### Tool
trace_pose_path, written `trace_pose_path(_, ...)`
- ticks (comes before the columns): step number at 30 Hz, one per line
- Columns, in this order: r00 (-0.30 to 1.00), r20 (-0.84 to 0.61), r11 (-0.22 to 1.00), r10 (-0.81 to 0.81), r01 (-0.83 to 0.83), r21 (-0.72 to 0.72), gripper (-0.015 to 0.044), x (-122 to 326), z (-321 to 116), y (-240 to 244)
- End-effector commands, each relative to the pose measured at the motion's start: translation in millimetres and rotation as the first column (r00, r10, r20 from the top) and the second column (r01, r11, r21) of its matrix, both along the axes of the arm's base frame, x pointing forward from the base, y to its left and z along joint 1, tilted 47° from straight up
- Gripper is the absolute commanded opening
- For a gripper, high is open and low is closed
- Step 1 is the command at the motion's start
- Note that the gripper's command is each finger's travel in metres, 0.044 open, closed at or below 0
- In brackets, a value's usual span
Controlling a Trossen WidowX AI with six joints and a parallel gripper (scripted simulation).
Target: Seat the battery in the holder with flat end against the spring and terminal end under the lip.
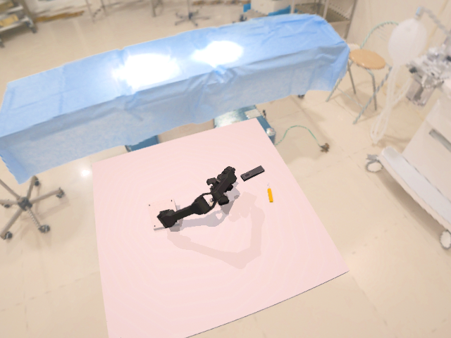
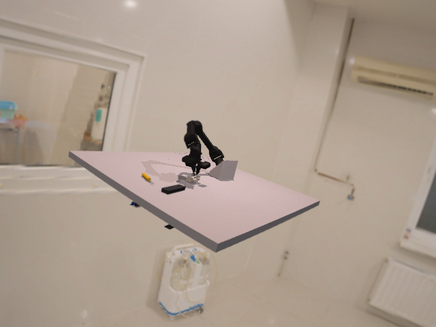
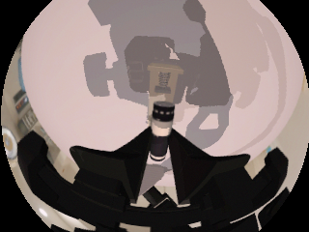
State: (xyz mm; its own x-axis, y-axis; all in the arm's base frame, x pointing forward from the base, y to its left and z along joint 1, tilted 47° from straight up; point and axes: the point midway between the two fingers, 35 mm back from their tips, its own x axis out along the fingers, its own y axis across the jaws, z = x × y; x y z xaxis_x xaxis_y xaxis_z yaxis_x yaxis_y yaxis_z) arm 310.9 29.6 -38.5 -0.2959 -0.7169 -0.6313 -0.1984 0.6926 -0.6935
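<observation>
Black-banded battery (image 3: 161, 130) sits clamped in my jaws, hanging nose-down over the pale desk (image 1: 218, 284), so I'm mid-carry and next must line up with the tan holder just ahead, level it and lower gently.

1. No text, brand, number or sign can be read in any view.
2. In the wrist view, the battery (image 3: 161, 130) clamped in the pincer (image 3: 160, 155) shows a dark mark near its far end, just ahead of the fingertips, too blurred to read.
</observation>
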Motion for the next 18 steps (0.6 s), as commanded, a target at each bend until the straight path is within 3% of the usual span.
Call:
trace_pose_path(1,1.000,-0.021,1.000,-0.018,0.018,-0.006,0.0066,0.3,-3.8,-0.4)
trace_pose_path(18,0.992,-0.097,0.997,-0.076,0.073,-0.037,0.0066,4.1,-9.7,-5.1)
